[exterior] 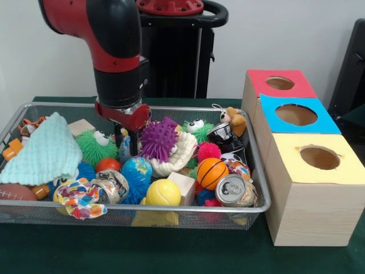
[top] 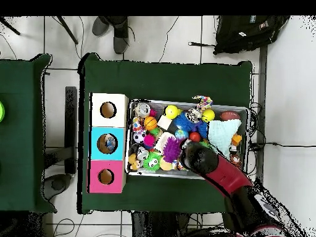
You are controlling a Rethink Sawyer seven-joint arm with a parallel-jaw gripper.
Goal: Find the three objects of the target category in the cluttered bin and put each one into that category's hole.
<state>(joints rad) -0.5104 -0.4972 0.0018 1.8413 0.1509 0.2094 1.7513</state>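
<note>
A wire mesh bin [exterior: 171, 209] holds a heap of toys. My gripper [exterior: 130, 144] reaches down into its middle, between a green spiky toy [exterior: 96, 145] and a purple spiky ball [exterior: 159, 138], just above a blue globe ball [exterior: 137, 171]. The toys hide its tips. Around it lie a yellow tennis ball [exterior: 163, 193], a small basketball [exterior: 212, 173], a pink spiky ball [exterior: 209, 151] and a red ball [exterior: 106, 165]. To the right stand three boxes with round holes: red [exterior: 279, 83], blue [exterior: 296, 115], yellow [exterior: 319, 157]. In the overhead view my arm [top: 200, 159] covers the gripper.
A pale teal cloth [exterior: 43, 151] fills the bin's left end, with a brown football [exterior: 14, 193] below it. A crushed can [exterior: 234, 190], a wooden block [exterior: 183, 185] and a plush bear [exterior: 234, 120] lie to the right. Overhead, the boxes [top: 108, 144] adjoin the bin [top: 188, 102].
</note>
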